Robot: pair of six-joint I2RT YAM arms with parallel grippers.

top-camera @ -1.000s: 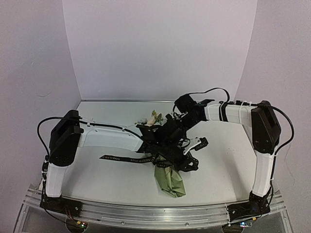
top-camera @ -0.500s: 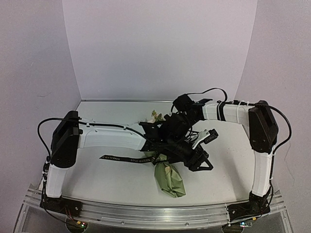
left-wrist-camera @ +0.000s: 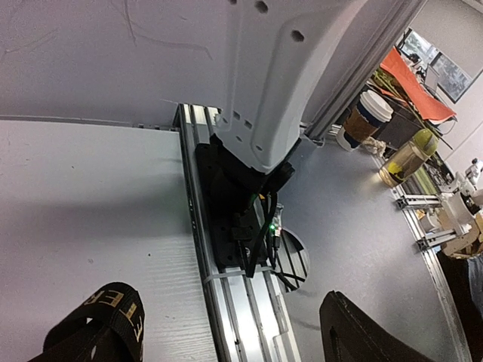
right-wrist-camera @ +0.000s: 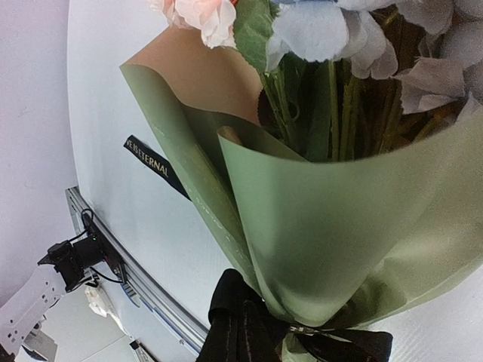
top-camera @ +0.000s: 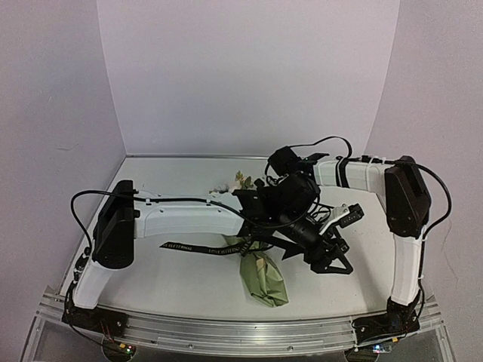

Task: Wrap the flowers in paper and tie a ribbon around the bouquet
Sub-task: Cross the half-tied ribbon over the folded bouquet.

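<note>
- Ribbon [top-camera: 189, 246] step: black band at bouquet [right-wrist-camera: 324, 226] neck, tail trailing left
- Left gripper [left-wrist-camera: 230, 332] jaws apart; right gripper, hidden, jaws together
- Next: grasp tail, cinch knot

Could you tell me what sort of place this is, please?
Probably a robotics lab: an aluminium mounting rail, plain backdrop panels around the table, and a takeaway coffee cup amid clutter beyond.
</note>
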